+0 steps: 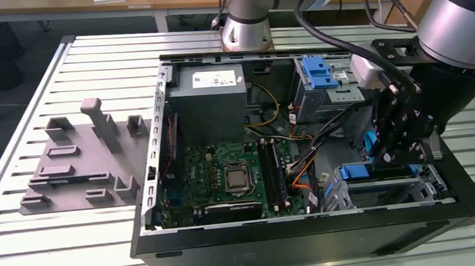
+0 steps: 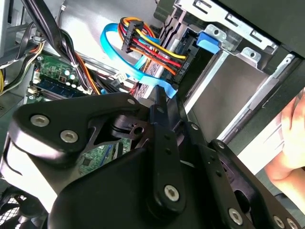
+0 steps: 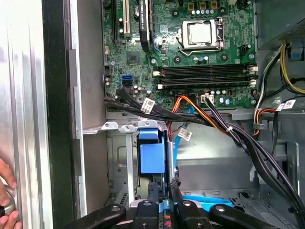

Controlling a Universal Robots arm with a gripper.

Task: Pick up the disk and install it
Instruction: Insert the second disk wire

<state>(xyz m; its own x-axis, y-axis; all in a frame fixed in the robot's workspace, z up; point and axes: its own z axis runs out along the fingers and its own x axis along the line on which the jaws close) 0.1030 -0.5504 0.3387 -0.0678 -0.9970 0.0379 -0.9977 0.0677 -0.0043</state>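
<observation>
the disk (image 3: pixel 152 158) is seen end-on in the first wrist view. only its blue plastic carrier is shown: a square blue face with a smaller blue tab just above it. the silver body and label are hidden by the bay around it. it is stood on edge in a grey metal drive bay (image 3: pixel 121 157) at the front corner of the open case (image 1: pixel 308 239). the motherboard (image 3: pixel 190 57) is set beyond that bay. in the exterior view the same blue end (image 1: pixel 355 171) is seen low in the case, towards the exterior view's right, beside bundled cables (image 1: pixel 304 160).

the hand (image 3: pixel 163 191) is lowered into the case and is lined up with the disk's blue end, just beside it. whether the two are touching cannot be told. the hand is slightly open. in the exterior view the hand (image 1: pixel 395 155) is hung just above and beside the bay that holds the disk. a strip of blue is seen against the hand's side. in the second wrist view the hand's black tip (image 2: pixel 159 98) is pointed at a light blue ribbon cable (image 2: pixel 124 67) and a plug of coloured wires (image 2: pixel 147 45).

the case is laid on its side on a slatted bench (image 1: pixel 64 227). a grey fixture block (image 1: pixel 84 159) is set on the bench towards the exterior view's left. a person's fingers (image 3: pixel 4 191) are seen at the case's outer edge.
</observation>
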